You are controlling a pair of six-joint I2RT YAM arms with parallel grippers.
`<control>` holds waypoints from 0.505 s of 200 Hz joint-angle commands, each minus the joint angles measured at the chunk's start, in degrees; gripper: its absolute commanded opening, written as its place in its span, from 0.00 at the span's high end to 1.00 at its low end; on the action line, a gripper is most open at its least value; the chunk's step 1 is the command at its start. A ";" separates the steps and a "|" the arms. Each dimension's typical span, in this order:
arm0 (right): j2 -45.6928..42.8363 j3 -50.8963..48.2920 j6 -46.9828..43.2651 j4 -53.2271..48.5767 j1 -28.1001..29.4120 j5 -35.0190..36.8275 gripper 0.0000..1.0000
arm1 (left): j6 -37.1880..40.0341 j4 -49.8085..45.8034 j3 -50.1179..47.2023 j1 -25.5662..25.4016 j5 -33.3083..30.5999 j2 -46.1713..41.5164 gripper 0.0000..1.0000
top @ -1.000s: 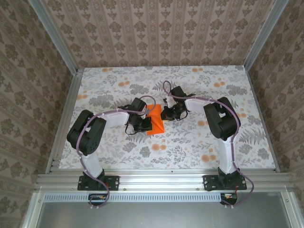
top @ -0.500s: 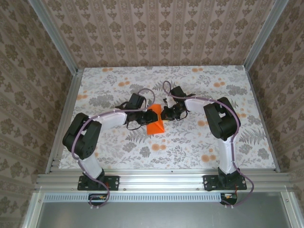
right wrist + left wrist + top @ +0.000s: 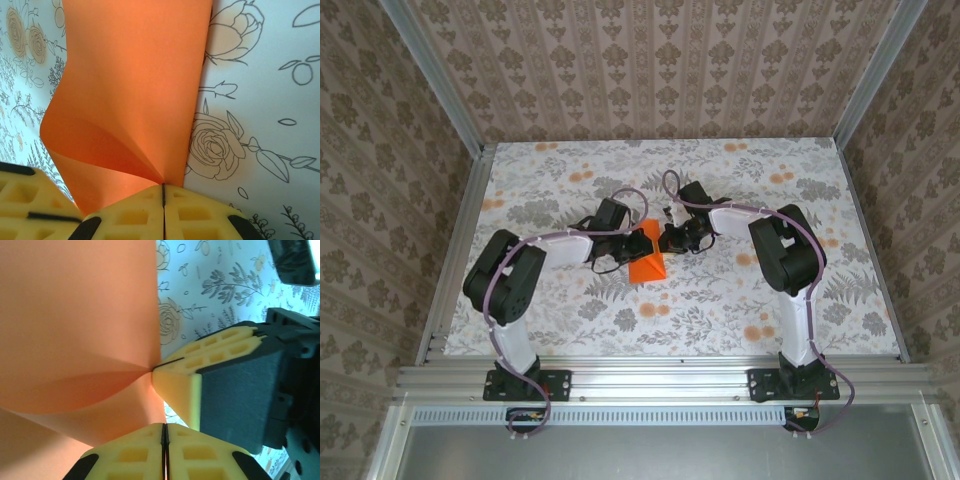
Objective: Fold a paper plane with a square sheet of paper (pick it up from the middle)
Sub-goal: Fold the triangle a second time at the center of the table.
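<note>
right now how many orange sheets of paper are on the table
1: the square sheet of paper, partly folded, in the middle of the table, pinched by the right hand. The arms could hide another.

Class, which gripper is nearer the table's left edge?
Left. The left gripper moves over the paper, toward the table edge; the right gripper pinches its right side, farther off.
</note>
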 commanded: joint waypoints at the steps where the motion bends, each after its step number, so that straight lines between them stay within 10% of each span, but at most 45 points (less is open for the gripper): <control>1: 1.33 -1.23 -0.10 -1.90 0.20 3.51 0.92 | 0.31 -1.11 2.13 0.35 -0.57 1.49 0.90; 101: 1.57 -1.05 -0.05 -2.21 0.20 3.76 0.88 | 1.36 -4.18 2.84 0.26 -2.14 3.29 0.90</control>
